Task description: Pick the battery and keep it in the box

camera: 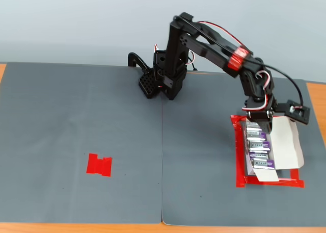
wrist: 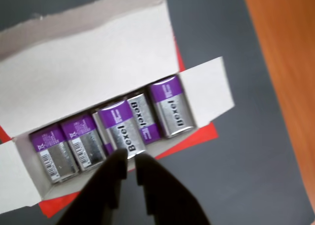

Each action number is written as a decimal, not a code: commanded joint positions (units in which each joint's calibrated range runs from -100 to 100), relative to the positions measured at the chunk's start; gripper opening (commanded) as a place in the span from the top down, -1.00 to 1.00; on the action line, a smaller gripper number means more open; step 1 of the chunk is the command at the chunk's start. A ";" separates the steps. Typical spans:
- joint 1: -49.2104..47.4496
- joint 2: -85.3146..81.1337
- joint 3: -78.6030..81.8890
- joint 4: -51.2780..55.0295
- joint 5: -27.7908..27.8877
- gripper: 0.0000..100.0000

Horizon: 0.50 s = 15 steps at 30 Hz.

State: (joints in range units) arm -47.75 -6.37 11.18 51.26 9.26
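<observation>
My arm (camera: 204,39) is all black plastic, boxy links rising from a perforated base (camera: 147,83). Red and white cables (camera: 224,34) loop along the upper link. A red band (camera: 237,58) rings one joint. Gripper (wrist: 129,162) fingers are matte black.

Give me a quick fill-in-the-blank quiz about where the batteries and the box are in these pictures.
1. The batteries lie in a row inside the white ____.
2. The box sits within an outline of ____ tape.
3. Each battery is silver-grey and ____.
4. The mat under everything is ____.

Missing words: box; red; purple; grey
</observation>
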 commanded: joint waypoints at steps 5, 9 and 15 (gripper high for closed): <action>6.61 -14.53 3.16 0.04 -0.01 0.97; 10.71 -23.09 8.49 -0.04 -0.01 0.97; 18.02 -36.74 17.72 -0.04 -0.01 0.97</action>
State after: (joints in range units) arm -33.09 -35.77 26.63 51.26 9.26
